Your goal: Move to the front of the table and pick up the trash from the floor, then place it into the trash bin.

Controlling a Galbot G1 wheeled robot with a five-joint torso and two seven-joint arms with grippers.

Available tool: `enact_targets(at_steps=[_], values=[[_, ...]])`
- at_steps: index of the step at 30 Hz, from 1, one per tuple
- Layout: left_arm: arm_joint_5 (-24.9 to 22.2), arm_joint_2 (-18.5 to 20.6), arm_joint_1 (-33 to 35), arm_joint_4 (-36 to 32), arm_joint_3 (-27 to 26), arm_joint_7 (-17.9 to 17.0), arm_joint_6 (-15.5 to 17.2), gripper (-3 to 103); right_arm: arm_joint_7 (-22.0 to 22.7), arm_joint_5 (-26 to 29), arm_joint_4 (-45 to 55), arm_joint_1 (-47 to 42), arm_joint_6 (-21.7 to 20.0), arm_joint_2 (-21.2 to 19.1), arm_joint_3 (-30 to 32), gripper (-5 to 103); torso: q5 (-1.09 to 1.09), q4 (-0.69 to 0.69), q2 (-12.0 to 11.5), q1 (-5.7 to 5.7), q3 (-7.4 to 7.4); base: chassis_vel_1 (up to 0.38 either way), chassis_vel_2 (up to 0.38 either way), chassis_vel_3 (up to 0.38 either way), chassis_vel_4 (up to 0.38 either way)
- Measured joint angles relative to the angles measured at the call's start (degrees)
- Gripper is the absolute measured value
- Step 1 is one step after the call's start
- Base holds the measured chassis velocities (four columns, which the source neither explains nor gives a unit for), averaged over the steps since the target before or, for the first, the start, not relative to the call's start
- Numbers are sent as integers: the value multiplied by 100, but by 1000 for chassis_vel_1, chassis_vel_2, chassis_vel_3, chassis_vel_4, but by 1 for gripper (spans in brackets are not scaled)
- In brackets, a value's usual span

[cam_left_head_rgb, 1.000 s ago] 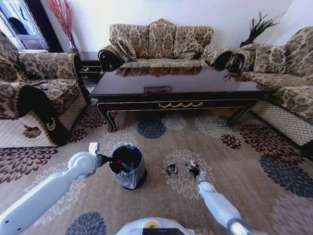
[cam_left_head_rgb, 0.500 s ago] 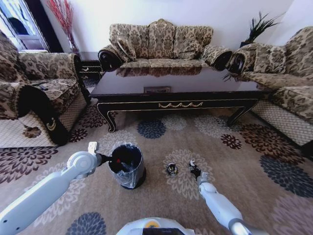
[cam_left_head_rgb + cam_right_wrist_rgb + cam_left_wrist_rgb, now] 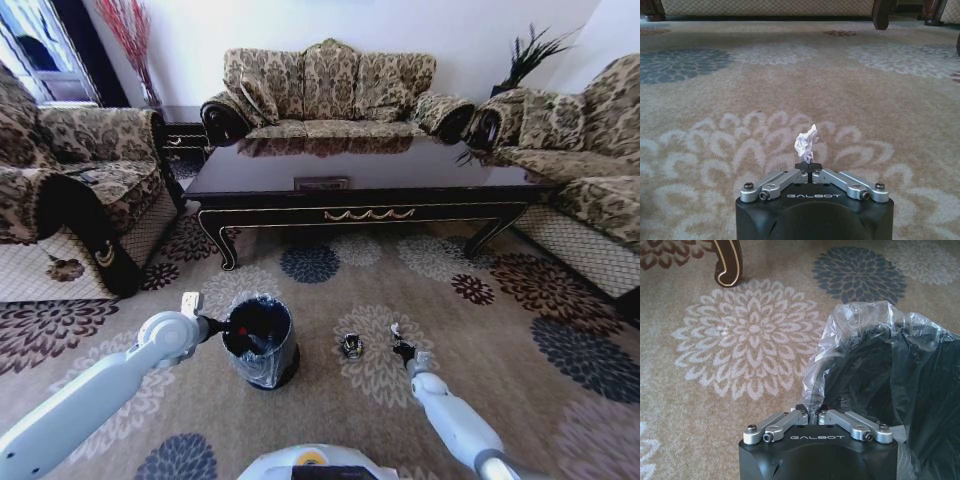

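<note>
Crumpled paper (image 3: 806, 142) pinched in the right hand (image 3: 809, 167).

Glossy dark-wood coffee table (image 3: 360, 170) mirrors the patterned woven-cloth sofa (image 3: 330, 85) behind it; before the table, matt short-pile floral carpet (image 3: 560, 330), round black bin with shiny crinkled plastic liner (image 3: 258, 340), crumpled white paper scrap (image 3: 806, 142), brushed-metal gripper linkages.

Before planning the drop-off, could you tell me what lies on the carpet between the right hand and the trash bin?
In the head view, a small dark-and-silver crushed item lies on the carpet between the right hand and the trash bin.
</note>
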Motion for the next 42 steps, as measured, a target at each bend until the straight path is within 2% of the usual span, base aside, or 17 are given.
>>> enact_targets(at_steps=[4,11,14,16,18,23,25,27,30,31,33,36,38,42], values=[[2,-5,2,-10,8,1,0,4,18,9,190,-80,-2,-72,25,0,1,0,0,0,0,0,0,0,0],[75,-106,-24,13,155,42,0,4,172,191,1429,-576,-125,-521,98,0,0,0,0,0,0,0,0,0,0],[69,-115,-251,31,318,49,0,4,240,386,2293,-800,-193,-809,136,0,1,1,0,0,0,0,0,0,0],[58,-115,-338,41,374,49,0,4,247,421,2447,-840,-208,-857,150,0,1,2,0,0,0,0,0,0,0],[-7,-117,-691,71,642,50,0,4,289,564,3126,-1023,-279,-1051,238,0,0,0,0,0,0,0,0,0,0],[-119,-194,-1237,134,1087,42,0,4,317,570,3914,-1291,-304,-1283,361,0,0,-1,0,0,0,0,0,0,0],[-235,-309,-1663,196,1538,0,0,4,349,514,4518,-1462,-288,-1426,411,0,1,-1,0,0,0,0,0,0,0],[-282,-359,-1814,225,1731,-23,0,4,381,514,4725,-1510,-297,-1467,420,0,1,-1,0,0,0,0,0,0,0],[-344,-551,-2315,397,2338,-51,1,4,521,578,5596,-1723,-481,-1635,472,0,-1,0,0,0,0,0,0,0,0],[-344,-551,-2315,397,2338,-51,1,4,521,578,5596,-1723,-481,-1635,472,0,-1,0,0,0,0,0,0,0,0],[-344,-730,-2698,568,2728,-64,0,4,585,563,6090,-1879,-541,-1720,478,0,0,0,0,0,0,0,0,0,0],[-351,-863,-2930,665,2932,-78,1,4,643,539,6414,-2024,-631,-1772,491,0,0,0,0,0,0,0,0,0,0],[-392,-1092,-3247,793,3187,-99,1,4,689,415,6873,-2343,-708,-1804,519,0,0,-1,0,0,0,0,0,0,0],[-436,-1376,-3489,961,3350,-149,0,4,668,157,7290,-2769,-697,-1782,545,0,0,-1,0,0,0,0,0,0,0]])
